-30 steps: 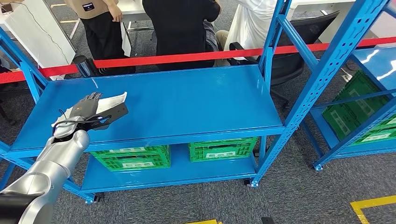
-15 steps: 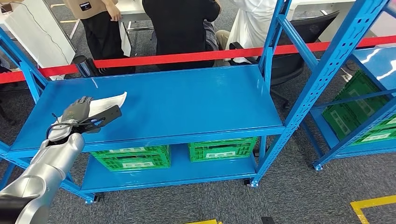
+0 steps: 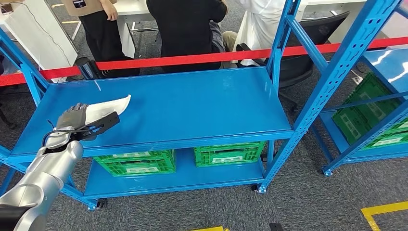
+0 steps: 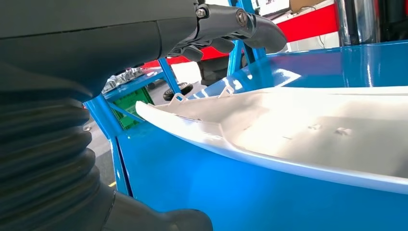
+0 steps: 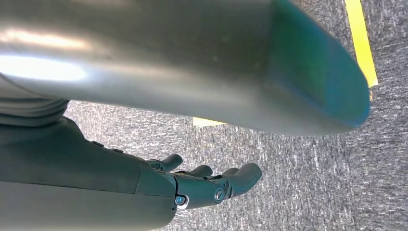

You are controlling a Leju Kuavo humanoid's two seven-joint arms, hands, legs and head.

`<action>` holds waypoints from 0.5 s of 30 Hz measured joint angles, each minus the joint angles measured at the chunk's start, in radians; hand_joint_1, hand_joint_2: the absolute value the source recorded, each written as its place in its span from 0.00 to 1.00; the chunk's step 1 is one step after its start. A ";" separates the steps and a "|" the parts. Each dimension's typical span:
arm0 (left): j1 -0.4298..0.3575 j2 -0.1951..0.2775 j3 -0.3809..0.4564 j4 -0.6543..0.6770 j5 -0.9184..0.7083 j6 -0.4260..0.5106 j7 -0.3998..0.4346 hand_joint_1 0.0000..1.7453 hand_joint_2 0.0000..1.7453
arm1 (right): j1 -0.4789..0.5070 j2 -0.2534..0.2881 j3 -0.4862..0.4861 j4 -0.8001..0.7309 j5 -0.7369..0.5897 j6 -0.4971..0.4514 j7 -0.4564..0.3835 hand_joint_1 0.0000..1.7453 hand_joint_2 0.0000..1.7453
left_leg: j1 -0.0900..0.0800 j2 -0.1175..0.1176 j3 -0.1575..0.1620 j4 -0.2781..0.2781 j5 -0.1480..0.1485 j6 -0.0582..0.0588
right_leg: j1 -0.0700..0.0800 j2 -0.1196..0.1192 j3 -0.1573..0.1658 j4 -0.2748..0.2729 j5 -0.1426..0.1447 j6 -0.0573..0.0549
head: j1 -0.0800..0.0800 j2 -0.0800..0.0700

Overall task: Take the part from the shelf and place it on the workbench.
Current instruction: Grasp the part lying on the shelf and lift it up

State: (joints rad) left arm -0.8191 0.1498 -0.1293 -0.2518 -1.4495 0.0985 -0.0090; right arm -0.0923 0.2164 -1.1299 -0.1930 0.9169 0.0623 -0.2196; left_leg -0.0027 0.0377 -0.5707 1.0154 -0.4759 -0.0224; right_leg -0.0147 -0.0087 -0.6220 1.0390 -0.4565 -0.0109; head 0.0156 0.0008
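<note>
Head view: left hand [image 3: 72, 120] is reaching over white part [image 3: 108, 106] lying on blue shelf [image 3: 192, 101], left of frame; grip unclear, can't tell.
Left wrist view: part [image 4: 298, 130] is looking thin, stiff, prob. light, slippery; take near edge.
Right wrist view: right hand [image 5: 207, 185] is hanging, fingers loosely apart, holding nothing.

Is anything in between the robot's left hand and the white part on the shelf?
No. The left hand is already right at the white part on the blue shelf, its fingers reaching over it.
</note>
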 joint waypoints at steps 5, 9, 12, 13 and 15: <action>0.001 0.005 0.000 0.000 -0.009 0.000 -0.001 1.00 1.00 | -0.002 0.000 0.000 0.000 0.009 -0.003 0.001 0.00 0.00 | 0.000 0.000 0.000 0.000 0.000 0.000 | 0.000 0.000 0.000 0.000 0.000 0.000 | 0.000 0.000; 0.002 0.007 0.000 0.002 -0.015 0.000 -0.003 1.00 1.00 | -0.005 0.000 0.000 0.000 0.010 -0.006 0.000 0.00 0.00 | 0.000 0.000 0.000 0.000 0.000 0.000 | 0.000 0.000 0.000 0.000 0.000 0.000 | 0.000 0.000; 0.003 0.009 0.000 0.003 -0.022 0.001 -0.003 1.00 1.00 | -0.008 0.000 0.000 0.000 0.011 -0.008 -0.002 0.00 0.00 | 0.000 0.000 0.000 0.000 0.000 0.000 | 0.000 0.000 0.000 0.000 0.000 0.000 | 0.000 0.000; 0.003 0.010 0.000 0.003 -0.026 0.001 -0.003 1.00 1.00 | -0.009 0.000 0.000 0.000 0.011 -0.008 -0.002 0.00 0.00 | 0.000 0.000 0.000 0.000 0.000 0.000 | 0.000 0.000 0.000 0.000 0.000 0.000 | 0.000 0.000; 0.003 0.010 0.000 0.003 -0.033 0.001 -0.002 1.00 1.00 | -0.011 0.000 0.000 0.000 0.011 -0.010 -0.002 0.00 0.00 | 0.000 0.000 0.000 0.000 0.000 0.000 | 0.000 0.000 0.000 0.000 0.000 0.000 | 0.000 0.000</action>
State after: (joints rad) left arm -0.8161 0.1597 -0.1294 -0.2491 -1.4824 0.0997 -0.0112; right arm -0.1034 0.2167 -1.1298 -0.1930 0.9277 0.0526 -0.2216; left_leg -0.0027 0.0377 -0.5706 1.0154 -0.4759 -0.0224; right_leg -0.0146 -0.0087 -0.6220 1.0390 -0.4565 -0.0109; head 0.0157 0.0009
